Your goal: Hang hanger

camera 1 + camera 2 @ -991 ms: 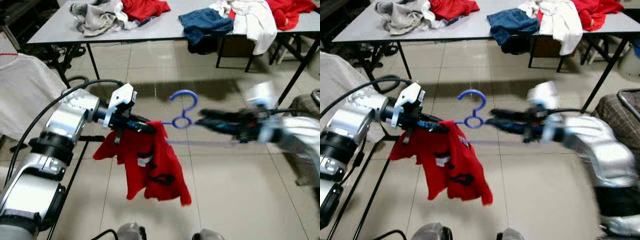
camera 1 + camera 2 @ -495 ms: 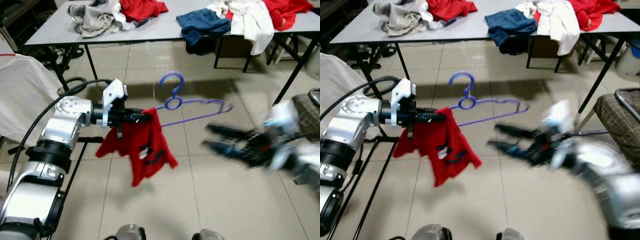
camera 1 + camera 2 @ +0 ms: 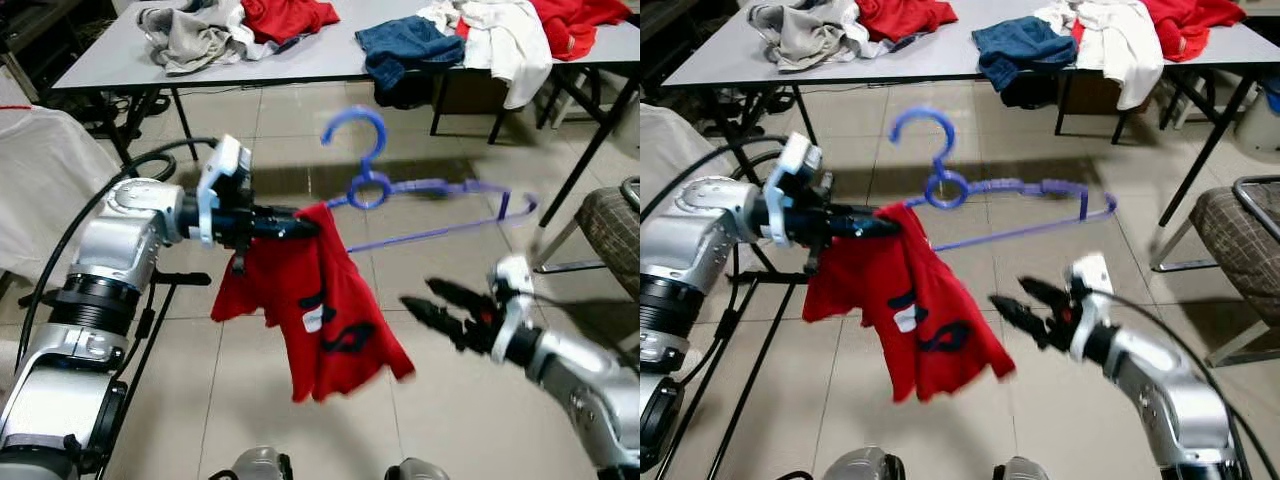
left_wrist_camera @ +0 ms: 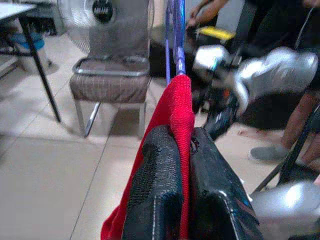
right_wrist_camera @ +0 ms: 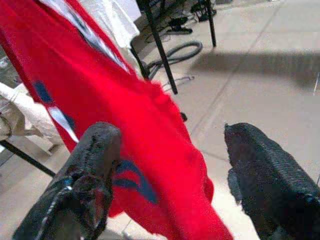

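A blue plastic hanger (image 3: 420, 190) hangs in mid-air with its hook up, carrying a red shirt (image 3: 320, 305) over its left end only. My left gripper (image 3: 305, 228) is shut on that end, pinching the red cloth and the hanger arm together, as the left wrist view shows (image 4: 180, 165). The hanger's right end sticks out bare. My right gripper (image 3: 425, 300) is open, lower down and just right of the shirt's hem, holding nothing. In the right wrist view its fingers (image 5: 95, 150) frame the red shirt (image 5: 125, 130).
A long grey table (image 3: 300, 55) across the back carries piles of grey, red, blue and white clothes. A white garment (image 3: 40, 190) hangs on a black rack at the left. A chair (image 3: 610, 225) stands at the right edge. Tiled floor lies between.
My right gripper has let go of the hanger and dropped lower, fingers open. The left gripper has lifted the hanger slightly, and the shirt has swung out to the right.
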